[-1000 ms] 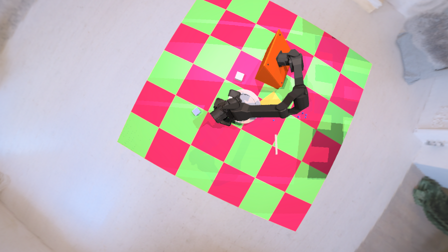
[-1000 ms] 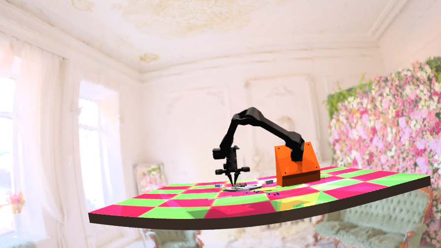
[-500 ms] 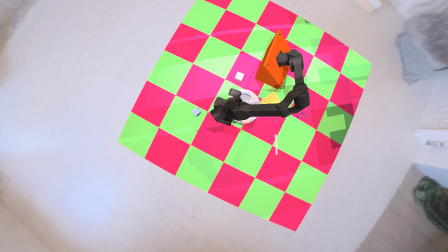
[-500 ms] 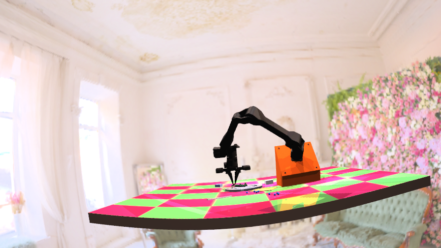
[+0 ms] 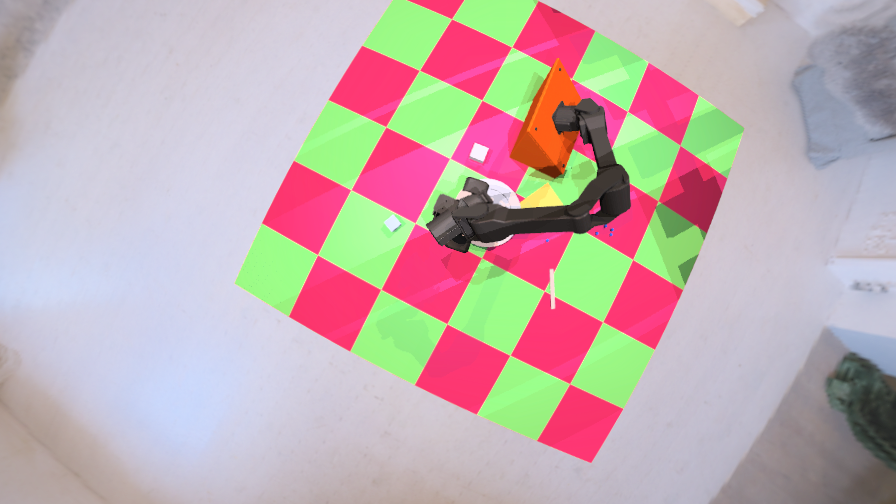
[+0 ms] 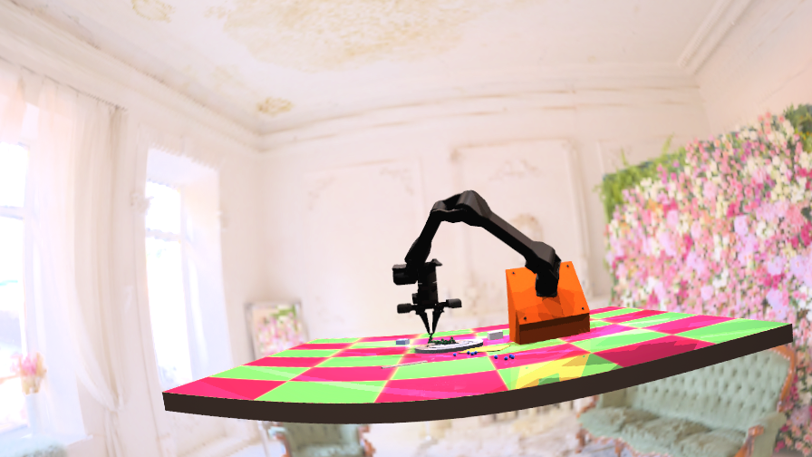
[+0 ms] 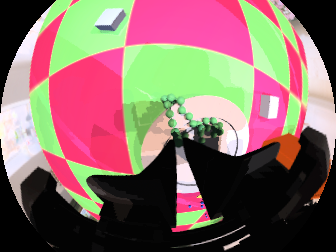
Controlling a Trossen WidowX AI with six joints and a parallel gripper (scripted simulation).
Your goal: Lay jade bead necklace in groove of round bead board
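Note:
The round bead board (image 5: 508,193) (image 6: 427,352) (image 7: 231,106) is a pale disc on the checkered table, with a thin dark ring line. The green jade bead necklace (image 6: 447,341) (image 7: 172,123) lies in an irregular loop. Part of it reaches past the board's edge in the wrist view; the rest is bunched over the board's inner part. My gripper (image 6: 431,336) (image 7: 178,142) is shut on beads of the necklace, low over the board. The arm hides the fingertips and the necklace in the top view. The fingers hide part of the board in the wrist view.
A white block (image 5: 479,152) (image 6: 495,335) (image 7: 270,107) and a grey-blue block (image 5: 392,223) (image 6: 402,341) (image 7: 110,18) stand near the board. A yellow piece (image 5: 541,196), small blue beads (image 6: 507,356) and a white stick (image 5: 552,288) lie around. The orange base (image 5: 545,122) (image 6: 547,309) carries the arm.

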